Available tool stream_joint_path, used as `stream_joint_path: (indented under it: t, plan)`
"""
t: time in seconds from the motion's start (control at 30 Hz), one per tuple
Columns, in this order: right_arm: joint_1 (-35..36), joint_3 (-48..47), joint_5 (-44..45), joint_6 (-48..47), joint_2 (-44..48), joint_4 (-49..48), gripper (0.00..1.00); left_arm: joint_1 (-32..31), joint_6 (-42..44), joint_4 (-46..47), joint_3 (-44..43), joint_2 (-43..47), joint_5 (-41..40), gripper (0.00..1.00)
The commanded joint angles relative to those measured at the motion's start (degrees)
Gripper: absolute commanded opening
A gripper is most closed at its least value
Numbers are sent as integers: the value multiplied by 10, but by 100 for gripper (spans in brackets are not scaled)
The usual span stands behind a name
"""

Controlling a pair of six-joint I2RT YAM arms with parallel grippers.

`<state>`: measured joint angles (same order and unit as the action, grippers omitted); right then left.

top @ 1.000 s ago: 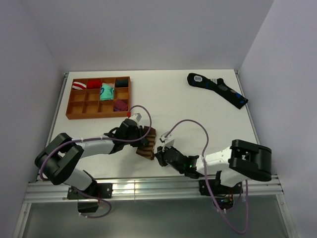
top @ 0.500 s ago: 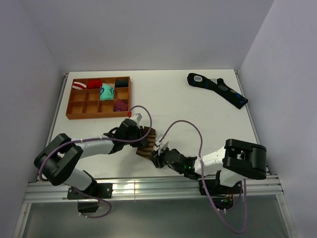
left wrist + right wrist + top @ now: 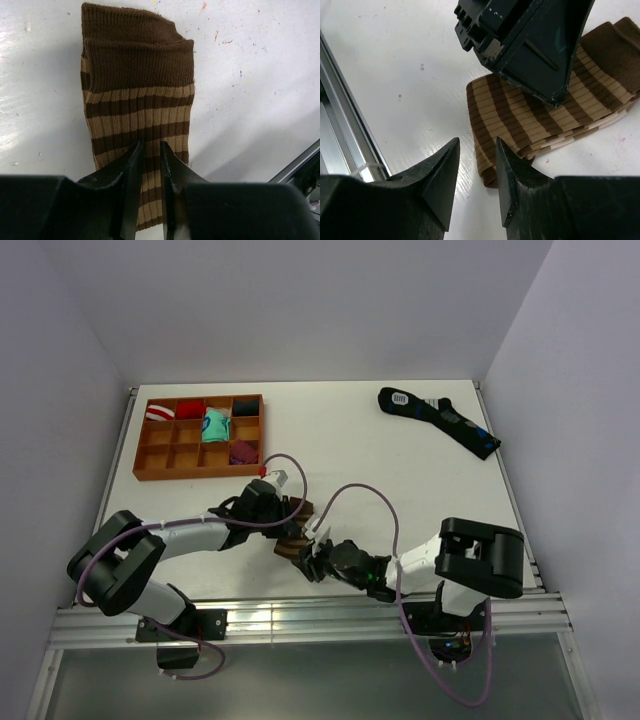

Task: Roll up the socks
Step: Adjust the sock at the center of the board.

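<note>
The white bench (image 3: 350,440) carries everything. At its far left stands a shallow orange-brown wooden tray of square compartments (image 3: 197,476), several holding rolled socks. At its far right, well apart, lies a dark navy sock pair with blue markings (image 3: 440,420). Neither is in play now.

The task's thing is the brown-and-tan striped ribbed sock (image 3: 137,100), lying flat at the near centre of the bench. It sits between the two arms. Its long axis runs roughly near to far, leaning slightly right at the far end, where the plain brown cuff lies.

The left end effector (image 3: 150,150) comes in from the left and sits on the sock's near half. Its fingers are drawn almost together, with only a slit of striped fabric between them. I cannot tell whether they nip a ridge of cloth or merely press it down.

The right end effector (image 3: 477,145) sits just near of the sock. Its fingers are narrowly parted with nothing between them, and they point at the near, layered end.

By my judgement that end is where a roll would start. It lies just ahead of the right fingertips, so the right arm is the nearer one to take it. Rolling toward the cuff would run along the long axis, straight under the left arm.
</note>
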<state>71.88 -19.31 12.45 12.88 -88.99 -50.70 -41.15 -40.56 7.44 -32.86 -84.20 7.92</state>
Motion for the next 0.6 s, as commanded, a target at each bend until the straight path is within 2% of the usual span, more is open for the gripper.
stream_joint_path:
  t: [0.0, 0.33, 0.57]
  plan:
    - [3, -6, -8, -17, -19, -44, 42, 2, 20, -23, -20, 4, 5, 25]
    - [-6, 14, -13, 1, -92, -113, 40, 8, 21, -27, -30, -5, 13, 25]
    - [-10, 62, 23, 8, -89, -160, 40, 10, 22, -28, -33, -10, 17, 26]
